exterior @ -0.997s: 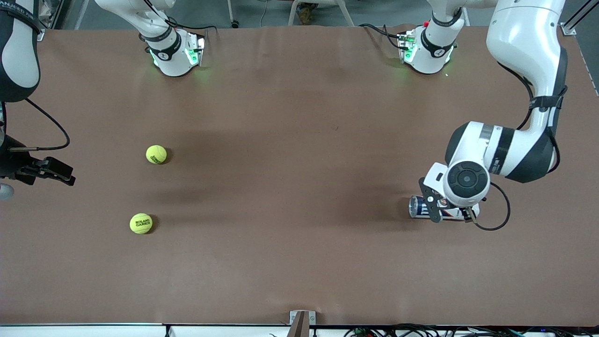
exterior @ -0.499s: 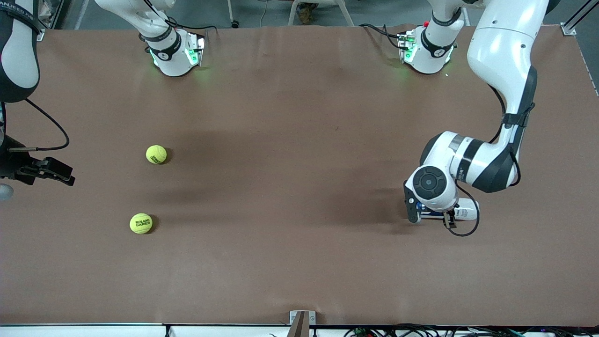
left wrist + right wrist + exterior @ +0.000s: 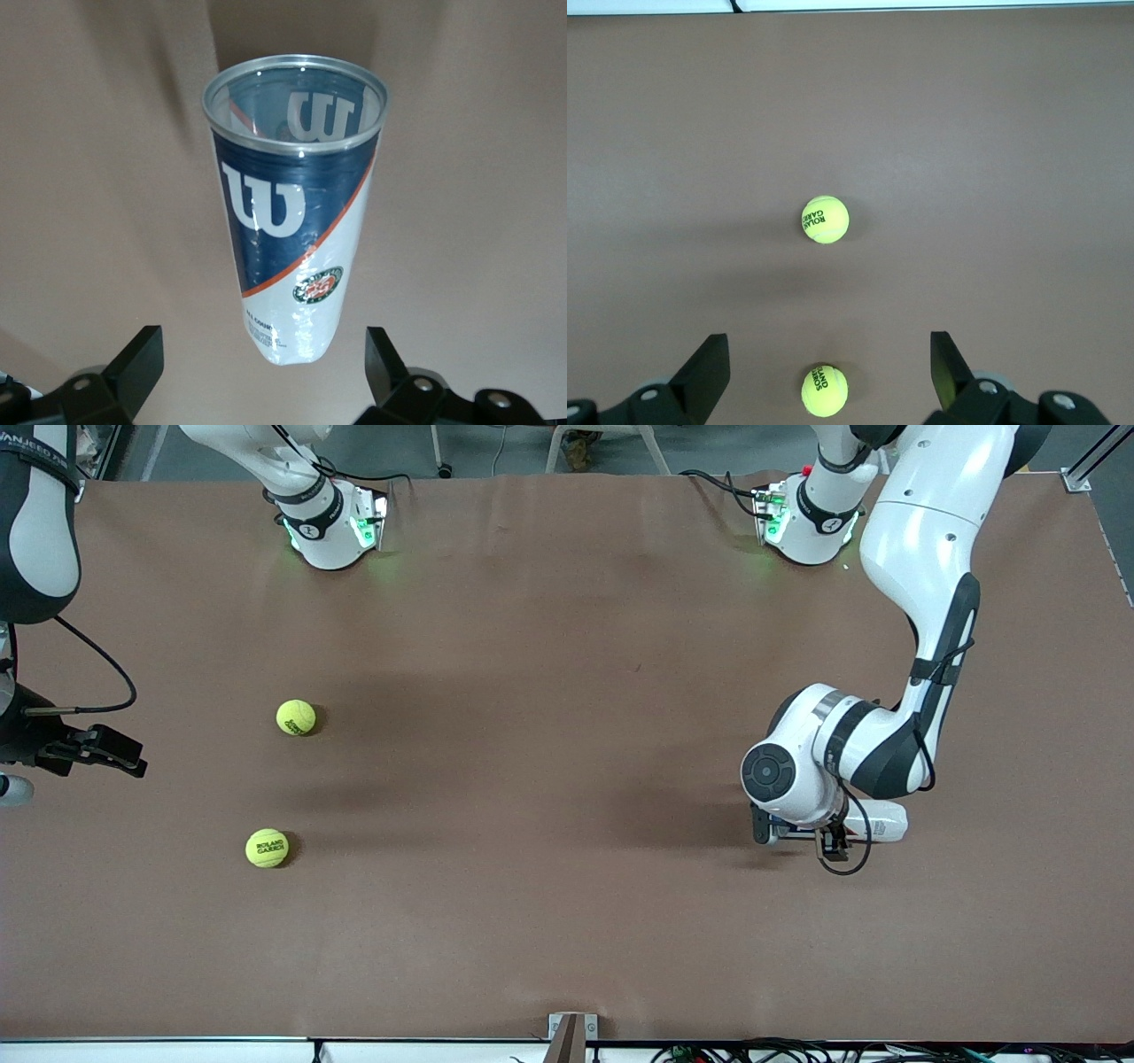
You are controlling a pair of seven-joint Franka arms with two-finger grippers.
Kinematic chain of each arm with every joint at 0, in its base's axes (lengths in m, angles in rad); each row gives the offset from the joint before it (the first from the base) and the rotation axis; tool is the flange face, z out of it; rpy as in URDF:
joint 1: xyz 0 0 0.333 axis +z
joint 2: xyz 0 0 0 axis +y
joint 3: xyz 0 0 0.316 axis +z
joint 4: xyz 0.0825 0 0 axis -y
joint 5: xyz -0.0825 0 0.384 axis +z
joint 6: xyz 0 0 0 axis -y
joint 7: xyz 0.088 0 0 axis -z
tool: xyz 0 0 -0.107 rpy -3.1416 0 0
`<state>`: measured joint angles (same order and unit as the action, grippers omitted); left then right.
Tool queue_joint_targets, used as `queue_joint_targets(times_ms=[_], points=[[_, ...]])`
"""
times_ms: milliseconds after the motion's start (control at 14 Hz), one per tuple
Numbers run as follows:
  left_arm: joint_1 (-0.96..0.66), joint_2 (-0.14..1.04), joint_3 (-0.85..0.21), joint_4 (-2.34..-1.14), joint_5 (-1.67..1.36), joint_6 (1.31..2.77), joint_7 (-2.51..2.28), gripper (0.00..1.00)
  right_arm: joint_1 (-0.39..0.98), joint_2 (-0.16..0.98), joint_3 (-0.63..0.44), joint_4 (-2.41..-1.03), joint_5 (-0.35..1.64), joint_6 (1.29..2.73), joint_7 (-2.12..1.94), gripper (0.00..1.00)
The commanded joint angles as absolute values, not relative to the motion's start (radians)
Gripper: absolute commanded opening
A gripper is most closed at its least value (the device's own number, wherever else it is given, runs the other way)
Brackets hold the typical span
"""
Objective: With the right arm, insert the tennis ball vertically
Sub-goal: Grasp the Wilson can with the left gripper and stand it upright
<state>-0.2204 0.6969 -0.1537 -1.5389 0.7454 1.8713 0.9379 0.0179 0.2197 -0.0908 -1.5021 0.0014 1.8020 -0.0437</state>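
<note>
Front view: two tennis balls point(image 3: 296, 716) apart on bare table point(image 3: 532, 779); both tools (left point(image 3: 266, 376), right point(image 3: 830, 372)) spread wide, ungripping.

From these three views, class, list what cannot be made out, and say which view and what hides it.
1. Can: in the front view the left arm's wrist covers part of it.
2. Left gripper: the left wrist view's edge cuts off its base.
3. Right gripper: in the front view the picture edge crops it.
4. Small print on the can: too small to read.
5. Near ball and far ball: undersides unseen.
</note>
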Motion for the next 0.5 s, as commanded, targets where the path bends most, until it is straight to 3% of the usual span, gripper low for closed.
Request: queue_joint_targets(times_ms=[0, 142, 427], points=[[-0.222, 0.713, -0.15, -1.555, 0.772, 1.914, 0.911, 1.0, 0.009, 0.219, -0.086, -1.509, -0.003, 1.798, -0.046, 1.0], [-0.209, 0.715, -0.149, -1.597, 0.82, 1.991, 0.899, 0.98, 0.009, 0.219, -0.086, -1.511, -0.005, 1.787, -0.048, 1.0], [-0.209, 0.716, -0.149, -1.629, 0.851, 2.008, 0.825, 0.97, 0.034, 0.219, -0.086, -1.514, -0.005, 1.718, -0.045, 1.0]])
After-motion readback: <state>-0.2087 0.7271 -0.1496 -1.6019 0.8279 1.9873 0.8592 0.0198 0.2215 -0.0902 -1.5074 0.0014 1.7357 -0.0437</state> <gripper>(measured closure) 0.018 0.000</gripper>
